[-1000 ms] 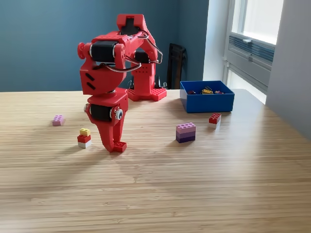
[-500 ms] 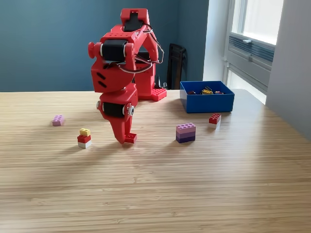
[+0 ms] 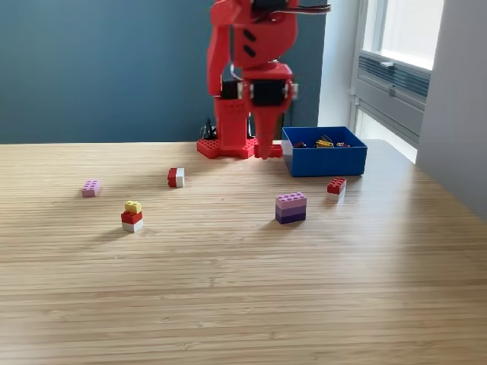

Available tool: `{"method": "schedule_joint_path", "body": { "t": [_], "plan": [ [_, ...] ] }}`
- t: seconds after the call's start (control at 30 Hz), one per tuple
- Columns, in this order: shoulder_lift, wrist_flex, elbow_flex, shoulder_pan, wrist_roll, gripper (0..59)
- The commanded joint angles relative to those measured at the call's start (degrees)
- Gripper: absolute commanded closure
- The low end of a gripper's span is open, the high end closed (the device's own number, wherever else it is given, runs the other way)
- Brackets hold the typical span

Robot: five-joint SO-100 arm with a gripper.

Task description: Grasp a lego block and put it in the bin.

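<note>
My red gripper (image 3: 266, 149) hangs point down, high over the back of the table, just left of the blue bin (image 3: 323, 161) in the exterior view. It is shut on a small red lego block (image 3: 268, 150), which is hard to pick out against the arm's red base behind it. The bin holds several blocks. Loose on the table lie a red-and-white block (image 3: 176, 177), a pink block (image 3: 91, 188), a yellow-red-white stack (image 3: 132, 216), a purple stack (image 3: 291, 207) and a red-and-white block (image 3: 335, 186) near the bin's front.
The arm's red base (image 3: 228, 144) stands at the back of the wooden table (image 3: 243, 289). A wall and window sill border the exterior view's right side. A dark chair back (image 3: 275, 103) is largely hidden behind the raised arm.
The gripper has lifted off the table's middle and swung up and right toward the bin, carrying the red block. The red-and-white block behind where the arm stood is uncovered.
</note>
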Motion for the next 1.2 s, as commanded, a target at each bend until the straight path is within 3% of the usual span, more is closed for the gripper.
{"method": "schedule_joint_path", "body": {
  "t": [0.03, 0.77, 1.07, 1.13, 1.2],
  "plan": [
    [8.7, 2.29, 2.9, -11.07, 2.11, 58.6],
    [8.35, 2.46, 7.38, -52.73, 4.31, 58.6],
    [8.26, 2.37, 7.47, -53.96, 2.29, 58.6],
    [8.26, 2.37, 8.17, -53.44, 1.41, 56.7],
    [8.26, 2.37, 9.05, -53.0, 0.79, 50.4]
  ]
}}
